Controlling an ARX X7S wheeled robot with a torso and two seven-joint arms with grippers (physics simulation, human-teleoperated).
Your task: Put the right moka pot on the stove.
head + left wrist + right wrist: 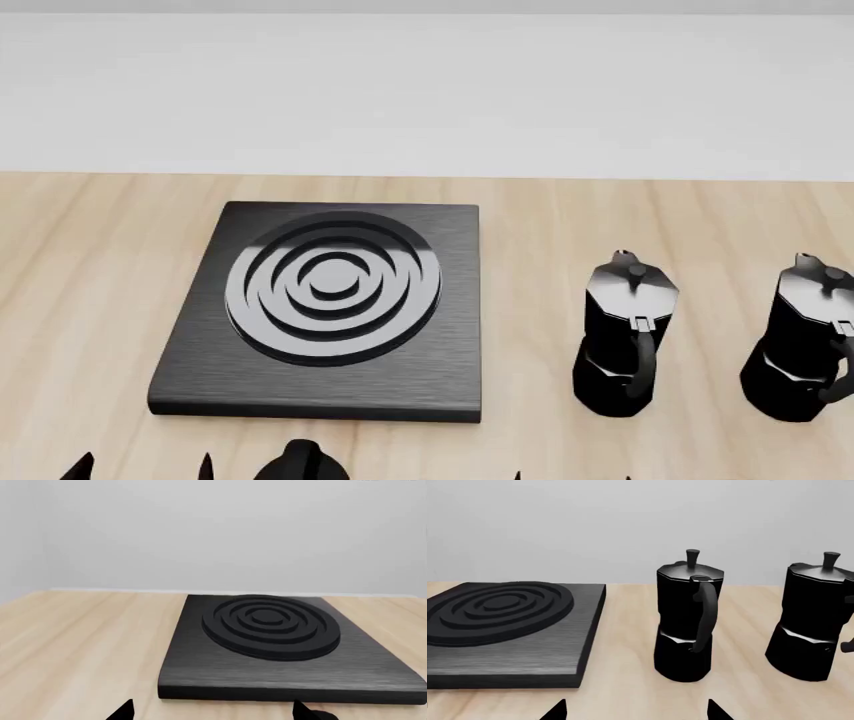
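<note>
The right moka pot [805, 338], near the desk's right edge, is glossy black with a grey sheen on its lid. The stove [324, 313] is brushed black with grey concentric rings. The desk [80, 290] is pale wood-grain.

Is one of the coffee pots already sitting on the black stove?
No, both the right moka pot and its twin stand on the wood beside the stove.

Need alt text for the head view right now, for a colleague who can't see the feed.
Two identical black moka pots stand upright on a wooden table, the right moka pot at the frame's right edge, the other moka pot between it and the stove. The stove's ring burner is bare.
</note>
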